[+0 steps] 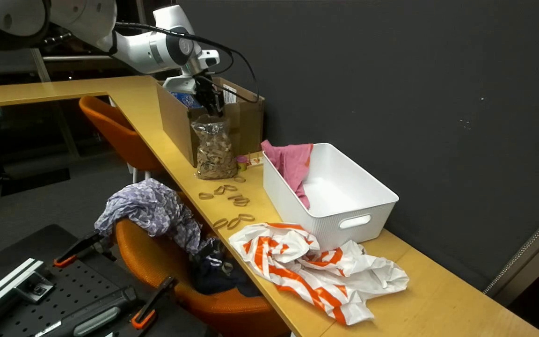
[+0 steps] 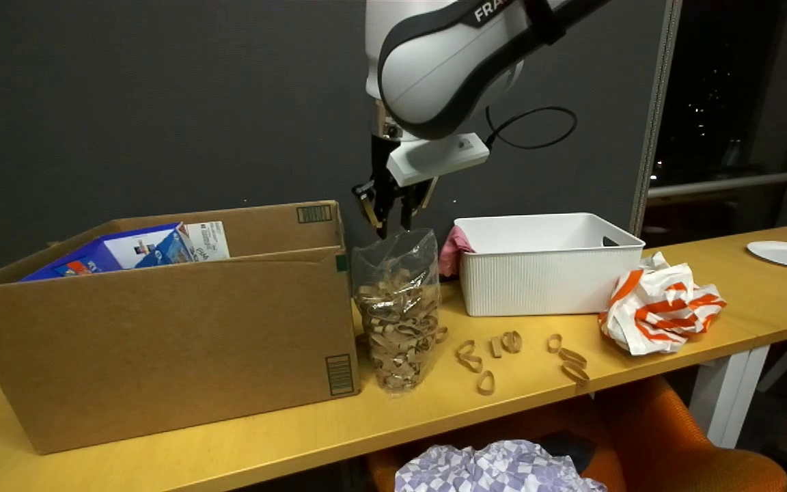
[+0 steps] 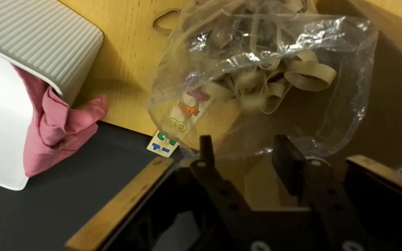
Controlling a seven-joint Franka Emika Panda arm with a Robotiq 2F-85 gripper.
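The claw (image 2: 394, 229), its 2 jaws apart, hangs over the clear bag (image 2: 410, 260), whose load of rubber bands (image 2: 400, 335) presumably holds it upright on the table (image 2: 277, 437) beside the cardboard box (image 2: 182, 348).

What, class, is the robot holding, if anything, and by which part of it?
Nothing is held: the jaws stand apart with nothing pinched between them, close to the open top of the bag. Whether they brush it cannot be told.
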